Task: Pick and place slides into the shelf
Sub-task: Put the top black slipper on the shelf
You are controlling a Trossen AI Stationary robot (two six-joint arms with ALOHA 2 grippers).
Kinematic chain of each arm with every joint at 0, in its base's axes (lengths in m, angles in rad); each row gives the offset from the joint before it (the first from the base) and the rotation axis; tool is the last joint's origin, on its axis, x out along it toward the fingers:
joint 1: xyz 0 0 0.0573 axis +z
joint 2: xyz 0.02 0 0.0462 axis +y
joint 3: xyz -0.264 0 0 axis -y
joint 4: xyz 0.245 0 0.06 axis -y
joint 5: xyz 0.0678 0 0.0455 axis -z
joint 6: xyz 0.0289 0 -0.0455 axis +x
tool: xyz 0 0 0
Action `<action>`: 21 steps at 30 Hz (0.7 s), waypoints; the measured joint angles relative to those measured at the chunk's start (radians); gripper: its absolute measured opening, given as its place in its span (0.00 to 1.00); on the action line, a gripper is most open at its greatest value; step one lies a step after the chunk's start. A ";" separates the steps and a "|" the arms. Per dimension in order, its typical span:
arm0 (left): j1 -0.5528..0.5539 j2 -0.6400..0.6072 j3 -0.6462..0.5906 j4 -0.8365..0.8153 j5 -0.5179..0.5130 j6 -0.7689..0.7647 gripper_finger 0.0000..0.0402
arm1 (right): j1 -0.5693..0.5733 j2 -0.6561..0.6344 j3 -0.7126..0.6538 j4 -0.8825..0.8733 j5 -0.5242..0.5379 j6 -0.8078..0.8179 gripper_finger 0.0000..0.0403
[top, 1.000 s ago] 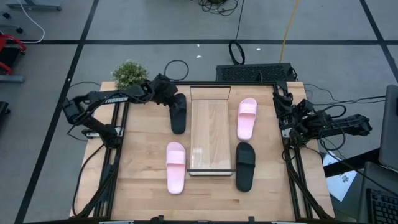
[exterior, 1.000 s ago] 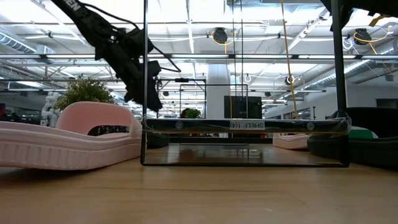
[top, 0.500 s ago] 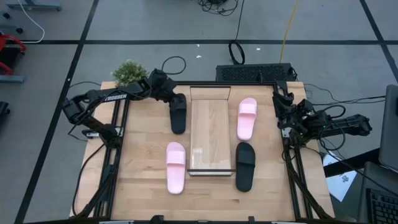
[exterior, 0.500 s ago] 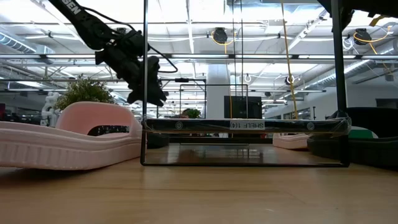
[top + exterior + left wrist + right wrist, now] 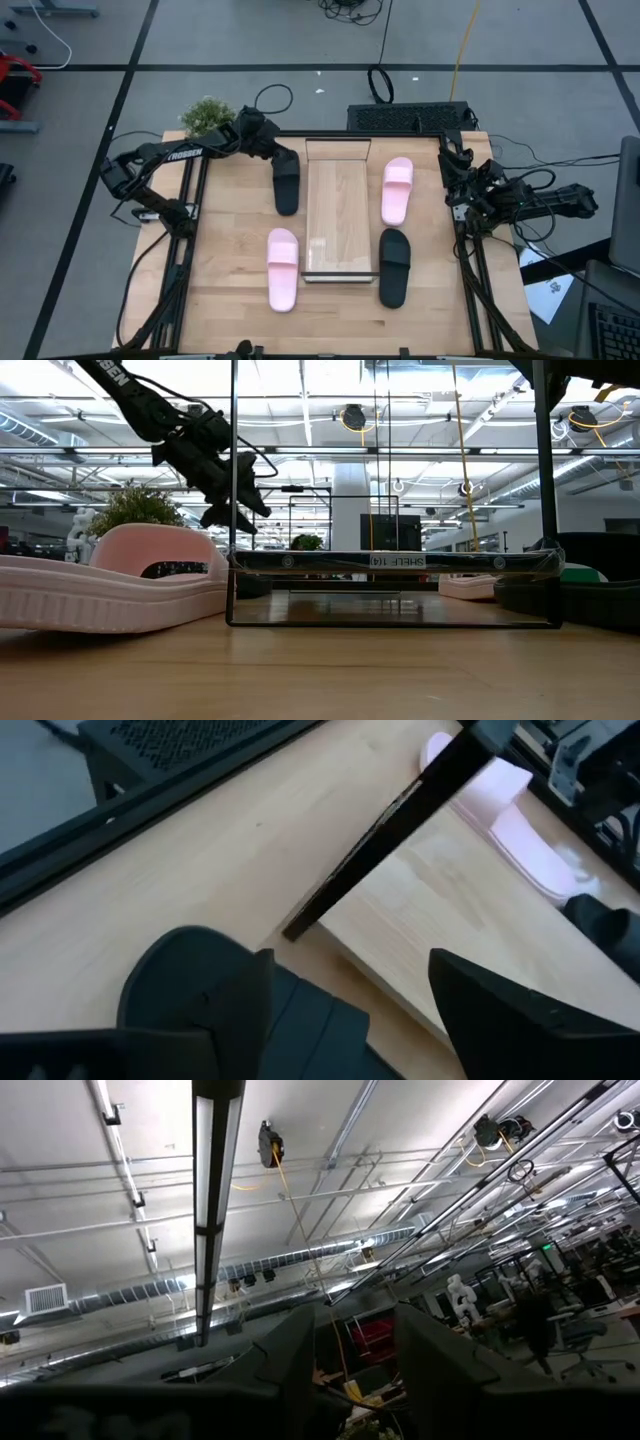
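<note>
The left hand (image 5: 283, 156) hangs partly open over the far end of a black slide (image 5: 287, 183), which lies flat on the bench (image 5: 230, 250) just beside the shelf (image 5: 340, 215). Its fingers could bump the shelf's dark edge or only pinch the strap. The right hand (image 5: 452, 170) waits at the bench's side, holding nothing.

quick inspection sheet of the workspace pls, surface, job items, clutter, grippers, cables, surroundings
surface: wooden table, slides lying flat
job's things: shelf mid-table, nothing in it; black slide and pink slide on its left; pink slide and black slide on its right
clutter: potted plant at far left corner
grippers: left gripper open over the far-left black slide; right gripper parked at right edge
cables: loops on the floor beyond the table
surroundings: grey floor, keyboard
</note>
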 joint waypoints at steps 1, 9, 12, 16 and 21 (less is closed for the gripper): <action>0.006 0.000 0.000 -0.002 0.006 -0.014 0.66 | 0.000 0.000 0.000 0.000 0.000 0.000 0.32; 0.016 0.000 0.000 -0.005 -0.019 -0.102 0.68 | 0.000 0.000 0.000 0.000 -0.001 0.005 0.32; 0.016 0.000 0.000 -0.003 -0.006 -0.232 0.68 | 0.000 0.000 0.000 0.000 -0.001 -0.002 0.32; 0.032 0.000 0.000 0.024 0.141 -0.232 0.68 | 0.000 0.000 0.000 0.000 0.000 -0.007 0.32; 0.060 0.000 0.001 0.080 0.354 -0.219 0.68 | 0.000 0.000 0.000 0.000 -0.001 -0.008 0.32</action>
